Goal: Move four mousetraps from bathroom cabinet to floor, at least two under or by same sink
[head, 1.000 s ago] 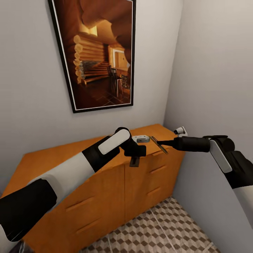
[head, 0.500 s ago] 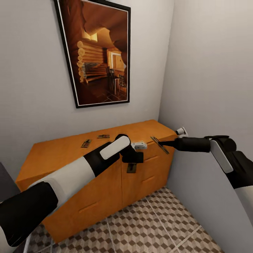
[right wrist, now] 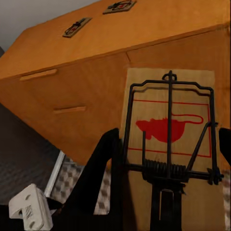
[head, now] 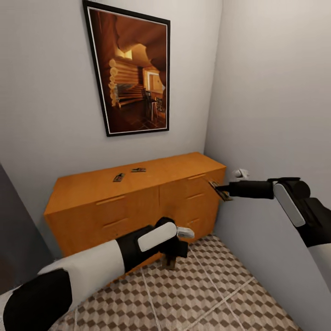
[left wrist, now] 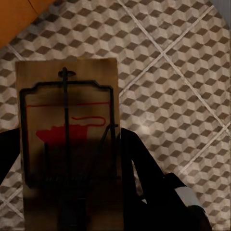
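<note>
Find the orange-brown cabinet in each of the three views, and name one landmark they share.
Head view: the cabinet stands mid-picture against the wall.
Left wrist view: its orange corner shows beyond the left-held mousetrap.
Right wrist view: its top and drawer fronts rise behind the right-held mousetrap.
Shared landmark: the cube-patterned floor.

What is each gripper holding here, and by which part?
Each holds a mousetrap by its long sides: left gripper its mousetrap, right gripper another.
</note>
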Controlling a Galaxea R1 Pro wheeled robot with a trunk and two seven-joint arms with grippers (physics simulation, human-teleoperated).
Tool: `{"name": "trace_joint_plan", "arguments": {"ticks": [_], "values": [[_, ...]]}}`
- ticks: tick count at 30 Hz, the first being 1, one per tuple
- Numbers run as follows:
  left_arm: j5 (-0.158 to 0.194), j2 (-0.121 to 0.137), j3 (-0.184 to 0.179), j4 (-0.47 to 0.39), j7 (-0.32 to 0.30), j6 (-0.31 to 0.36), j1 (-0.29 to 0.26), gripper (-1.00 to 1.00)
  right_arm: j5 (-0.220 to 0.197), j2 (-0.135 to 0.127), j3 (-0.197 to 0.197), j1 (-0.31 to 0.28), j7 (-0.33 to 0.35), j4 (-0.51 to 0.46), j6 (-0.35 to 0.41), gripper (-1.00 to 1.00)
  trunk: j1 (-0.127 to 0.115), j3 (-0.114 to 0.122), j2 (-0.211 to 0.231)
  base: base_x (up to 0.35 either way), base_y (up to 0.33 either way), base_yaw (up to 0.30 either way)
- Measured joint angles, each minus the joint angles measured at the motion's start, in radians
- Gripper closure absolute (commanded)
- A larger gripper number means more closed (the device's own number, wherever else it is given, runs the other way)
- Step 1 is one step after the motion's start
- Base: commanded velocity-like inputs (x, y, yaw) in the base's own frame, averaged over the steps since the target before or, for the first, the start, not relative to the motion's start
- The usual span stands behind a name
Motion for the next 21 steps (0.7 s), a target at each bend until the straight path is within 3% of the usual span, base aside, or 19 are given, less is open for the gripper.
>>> {"name": "trace_joint_plan", "arguments": {"ticks": [3,8,11,14,17,21], "values": [[0.001,0.004,-0.106,0.001,-0.002,-0.087,0.054,1.00,0.072,0.001,0.003,0.032,-0.037,0.000,0.000,1.00,0.000,0.000,0.000,-0.335,0.000,0.000],[0.001,0.004,-0.240,0.064,-0.003,-0.201,0.127,1.00,0.275,0.004,0.004,0.096,-0.047,0.006,-0.001,1.00,0.000,0.000,0.000,-0.334,0.000,0.000],[-0.002,0.004,-0.280,0.105,-0.019,-0.257,0.167,1.00,0.383,0.006,0.004,0.158,-0.050,0.030,-0.012,1.00,0.000,0.000,0.000,-0.334,0.000,0.000],[-0.002,0.004,-0.309,0.164,-0.096,-0.339,0.205,1.00,0.488,0.008,0.005,0.230,-0.051,0.073,-0.068,1.00,0.000,0.000,0.000,-0.334,0.000,0.000],[-0.004,0.002,-0.387,0.246,-0.231,-0.384,0.244,1.00,0.544,0.026,0.007,0.312,-0.052,0.187,-0.158,1.00,0.000,0.000,0.000,-0.334,0.000,0.000],[-0.002,0.005,-0.464,0.311,-0.325,-0.466,0.283,1.00,0.571,0.061,0.008,0.356,-0.056,0.395,-0.300,1.00,0.000,0.000,0.000,-0.334,0.000,0.000]]}}
